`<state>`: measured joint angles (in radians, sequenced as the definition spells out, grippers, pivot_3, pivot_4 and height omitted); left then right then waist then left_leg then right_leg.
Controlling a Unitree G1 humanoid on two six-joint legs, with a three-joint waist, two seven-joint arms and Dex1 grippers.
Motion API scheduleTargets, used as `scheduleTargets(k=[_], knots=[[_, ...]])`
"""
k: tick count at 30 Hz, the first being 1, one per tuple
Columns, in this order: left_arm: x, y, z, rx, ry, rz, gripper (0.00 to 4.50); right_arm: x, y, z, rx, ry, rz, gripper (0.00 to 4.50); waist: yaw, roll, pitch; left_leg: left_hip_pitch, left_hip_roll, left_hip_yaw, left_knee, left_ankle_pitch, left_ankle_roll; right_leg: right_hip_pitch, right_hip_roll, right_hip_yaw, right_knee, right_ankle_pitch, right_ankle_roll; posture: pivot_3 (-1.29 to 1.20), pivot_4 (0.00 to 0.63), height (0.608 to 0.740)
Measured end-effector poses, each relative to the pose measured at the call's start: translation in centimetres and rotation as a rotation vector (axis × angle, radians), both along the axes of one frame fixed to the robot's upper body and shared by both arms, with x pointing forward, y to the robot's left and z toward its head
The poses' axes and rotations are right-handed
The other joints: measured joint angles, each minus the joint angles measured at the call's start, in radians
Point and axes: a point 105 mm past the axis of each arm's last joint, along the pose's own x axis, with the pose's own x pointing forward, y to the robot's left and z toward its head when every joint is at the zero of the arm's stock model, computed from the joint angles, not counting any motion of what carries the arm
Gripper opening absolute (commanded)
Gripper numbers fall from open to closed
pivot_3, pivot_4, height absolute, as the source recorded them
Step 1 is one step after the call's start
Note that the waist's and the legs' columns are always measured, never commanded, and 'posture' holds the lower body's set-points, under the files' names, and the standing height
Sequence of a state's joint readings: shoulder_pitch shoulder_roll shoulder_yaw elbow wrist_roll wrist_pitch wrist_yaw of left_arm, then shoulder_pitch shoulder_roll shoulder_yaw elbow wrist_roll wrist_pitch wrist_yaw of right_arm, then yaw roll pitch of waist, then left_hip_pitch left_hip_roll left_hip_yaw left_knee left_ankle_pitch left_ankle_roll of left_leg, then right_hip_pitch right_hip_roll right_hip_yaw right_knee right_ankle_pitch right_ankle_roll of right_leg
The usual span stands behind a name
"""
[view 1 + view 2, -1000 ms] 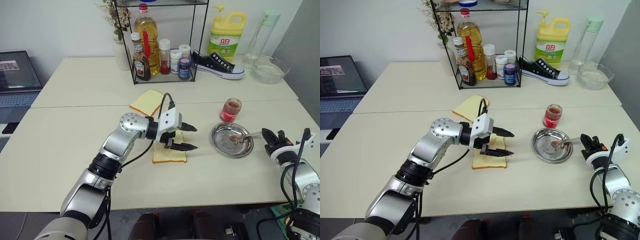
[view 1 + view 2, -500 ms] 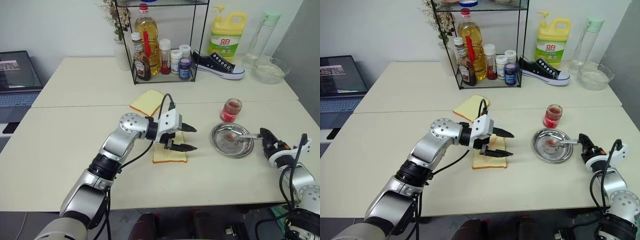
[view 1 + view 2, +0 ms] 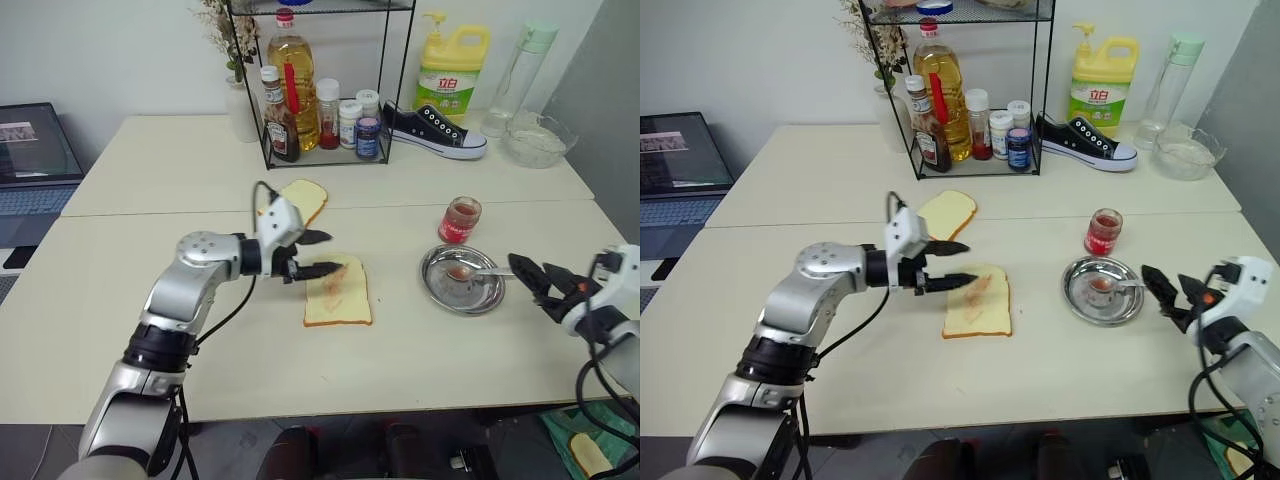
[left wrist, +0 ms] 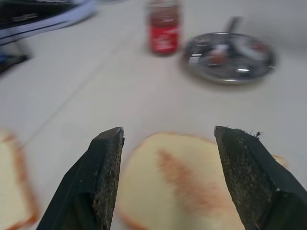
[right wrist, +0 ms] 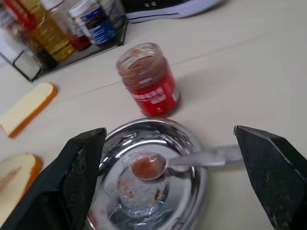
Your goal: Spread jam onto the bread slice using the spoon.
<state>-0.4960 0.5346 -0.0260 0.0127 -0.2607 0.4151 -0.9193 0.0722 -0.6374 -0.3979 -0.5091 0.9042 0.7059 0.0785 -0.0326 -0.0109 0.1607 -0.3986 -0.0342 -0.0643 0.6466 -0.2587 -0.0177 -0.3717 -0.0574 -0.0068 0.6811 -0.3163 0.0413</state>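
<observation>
Now the left gripper [image 3: 318, 254] hangs with its fingers apart, above the bread slice [image 3: 339, 291] with its red jam [image 3: 335, 283] smear. The spoon [image 3: 476, 271] lies in the steel dish [image 3: 463, 280]. The right gripper [image 3: 541, 281] is wide apart nearby; a careless move could tip the dish.

Makeshift lab or office, pushed-together tables [image 3: 150, 330], laptop [image 3: 35, 160], condiment rack [image 3: 325, 90], stray sneaker [image 3: 435, 130]
</observation>
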Motion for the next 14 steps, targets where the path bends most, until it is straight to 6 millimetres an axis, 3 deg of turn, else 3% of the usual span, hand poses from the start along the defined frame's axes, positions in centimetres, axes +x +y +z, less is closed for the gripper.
scheduleTargets(k=[4, 7, 9, 14], knots=[[0.4, 4.9, -2.1, -0.005, 0.003, 0.328, 3.14, -0.2, 2.2, -0.3, -0.105, -0.057, -0.013, 4.47, 0.007, -0.001, 0.0, -0.001, 0.0, -0.001, 0.0, 0.0, -0.001, 0.0, -0.001, -0.001, 0.0, 0.0, 0.0, 0.0, 0.15, 0.74], [-0.5, 7.7, -3.7, 0.011, -0.001, 0.512, 3.14, -0.8, 4.7, -2.0, -0.115, -0.036, 0.023, 4.47, 0.01, -0.002, 0.0, -0.001, 0.0, -0.001, 0.001, 0.0, -0.001, 0.0, -0.004, -0.001, 0.0, 0.0, 0.0, 0.0, 0.15, 0.74], [-1.8, 8.7, -4.9, 0.012, -0.013, 0.626, 3.14, -1.4, 5.8, -3.4, -0.108, -0.013, 0.025, 4.47, 0.016, -0.003, -0.001, 0.0, -0.001, -0.001, 0.001, 0.0, -0.001, 0.0, -0.006, -0.001, 0.0, 0.0, 0.0, 0.0, 0.15, 0.74], [-4.2, 8.7, -6.6, 0.005, -0.009, 0.741, 3.14, -2.5, 6.6, -5.4, -0.149, 0.009, 0.007, 4.47, 0.033, -0.003, -0.001, 0.0, -0.003, -0.001, 0.001, 0.0, -0.001, 0.001, -0.008, -0.001, 0.0, 0.0, 0.0, 0.0, 0.15, 0.74]])
